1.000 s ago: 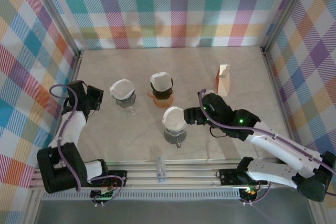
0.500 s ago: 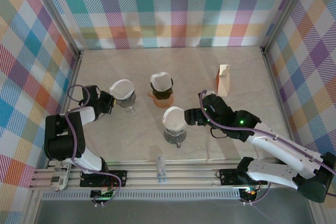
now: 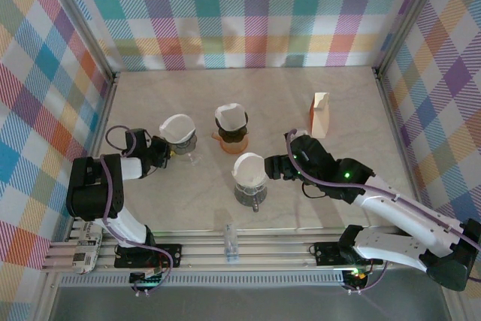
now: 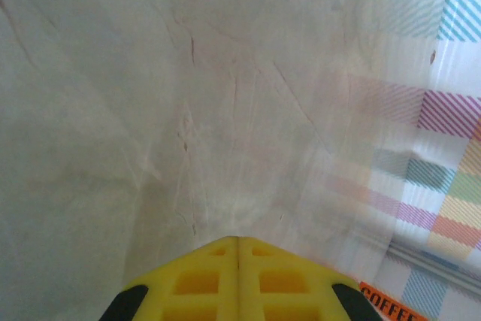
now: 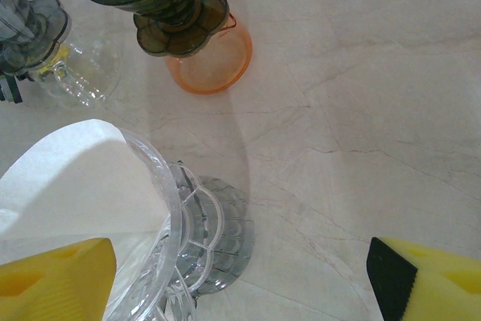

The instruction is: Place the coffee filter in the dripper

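Three drippers stand mid-table, each with a white coffee filter in it. In the nearest, a clear glass dripper (image 3: pixel 249 183) (image 5: pixel 161 216), the filter (image 3: pixel 248 166) (image 5: pixel 71 186) sits inside the cone. My right gripper (image 3: pixel 269 165) (image 5: pixel 240 283) is open just to its right, with one yellow finger (image 5: pixel 56 277) close under the rim and nothing between the jaws. My left gripper (image 3: pixel 167 151) (image 4: pixel 238 261) is shut and empty, low over the table beside the left dripper (image 3: pixel 179 134).
A dark dripper on an orange base (image 3: pixel 232 128) (image 5: pixel 212 62) stands behind the clear one. An orange and white filter box (image 3: pixel 321 114) is upright at the right rear. Plaid walls close in the table on three sides, and a rail runs along the near edge.
My left arm has swung from the left wall in toward the left dripper, still shut. The right arm and the other two drippers have not moved, but the left dripper has shifted slightly to the right.
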You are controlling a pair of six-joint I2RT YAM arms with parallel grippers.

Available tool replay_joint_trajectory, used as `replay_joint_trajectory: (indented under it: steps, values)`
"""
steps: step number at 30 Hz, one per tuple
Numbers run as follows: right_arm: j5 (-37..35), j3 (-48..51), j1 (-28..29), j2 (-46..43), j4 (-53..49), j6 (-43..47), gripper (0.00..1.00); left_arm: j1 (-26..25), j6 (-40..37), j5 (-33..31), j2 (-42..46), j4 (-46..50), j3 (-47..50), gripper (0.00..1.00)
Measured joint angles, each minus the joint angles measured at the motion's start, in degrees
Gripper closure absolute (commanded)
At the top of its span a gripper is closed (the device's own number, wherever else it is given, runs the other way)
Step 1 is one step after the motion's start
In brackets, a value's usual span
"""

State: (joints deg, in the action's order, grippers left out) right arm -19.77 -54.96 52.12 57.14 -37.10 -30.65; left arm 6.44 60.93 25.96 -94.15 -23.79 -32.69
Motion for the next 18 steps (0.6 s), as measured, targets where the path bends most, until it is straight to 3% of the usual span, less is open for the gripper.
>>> replay_joint_trajectory:
  steps: [18]
  values:
    - [-0.3, 1.0, 0.0, 0.0, -0.2, 0.0, 0.12, -9.5, 0.6, 0.1, -0.3, -5.0, 1.9, 1.0]
